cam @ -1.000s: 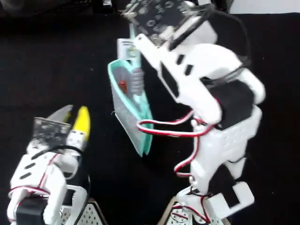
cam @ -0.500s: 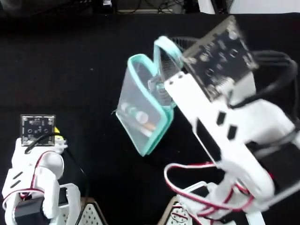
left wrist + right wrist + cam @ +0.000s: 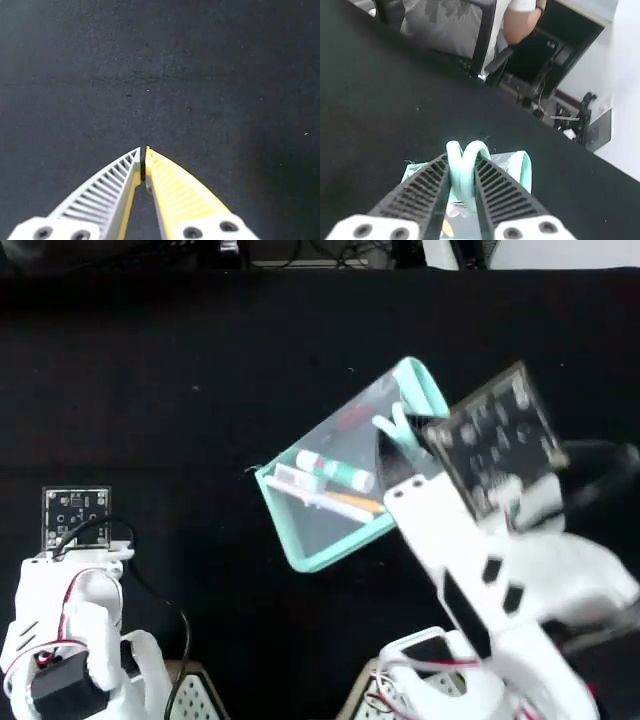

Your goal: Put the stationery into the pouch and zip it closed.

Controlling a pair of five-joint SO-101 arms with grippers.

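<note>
A mint-green pouch [image 3: 330,520] with a clear window lies tilted at the table's middle. Inside it I see a white-and-green marker [image 3: 335,472], an orange pencil [image 3: 352,502] and a white pen [image 3: 300,486]. In the right wrist view my right gripper [image 3: 463,161] is shut on a mint loop of the pouch [image 3: 522,170] at its far right end; in the high view that loop [image 3: 398,425] sits just ahead of the right arm's camera board. My left gripper [image 3: 144,150] is shut on nothing, over bare black cloth; the left arm [image 3: 72,580] stands at the front left, well apart from the pouch.
Black cloth [image 3: 150,390] covers the whole table. Both arm bases [image 3: 190,695] stand at the front edge. Beyond the table's far edge [image 3: 485,80] stand an office chair and cables.
The right arm has swung the pouch from hanging on edge at the back down and rightward, so its window now faces up. The left arm has drawn back toward the front left.
</note>
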